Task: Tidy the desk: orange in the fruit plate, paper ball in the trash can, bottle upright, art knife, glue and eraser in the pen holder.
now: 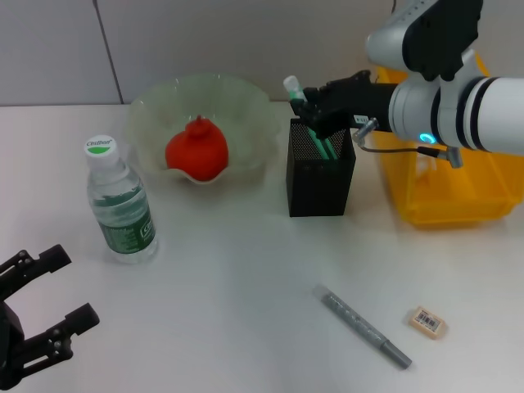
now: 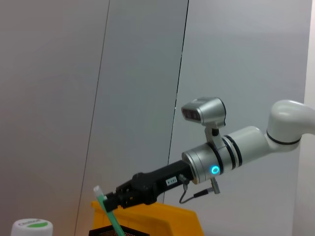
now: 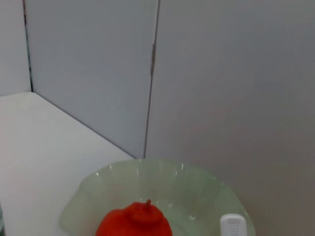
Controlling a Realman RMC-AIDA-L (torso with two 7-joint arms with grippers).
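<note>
My right gripper (image 1: pixel 312 111) hovers over the black mesh pen holder (image 1: pixel 321 176), shut on the green glue stick (image 1: pixel 293 87), which has a white cap. The stick's lower end reaches down into the holder. The left wrist view shows the same grip (image 2: pixel 112 201) on the glue (image 2: pixel 102 196). The orange (image 1: pixel 196 151) lies in the green fruit plate (image 1: pixel 246 102). The bottle (image 1: pixel 121 205) stands upright. The grey art knife (image 1: pixel 364 326) and the eraser (image 1: pixel 427 321) lie on the table in front. My left gripper (image 1: pixel 72 286) rests open at the front left. The paper ball is in the yellow trash can.
The yellow trash can (image 1: pixel 458 192) stands right of the pen holder, under my right arm. The fruit plate sits close to the holder's left side. White table lies between the bottle and the art knife.
</note>
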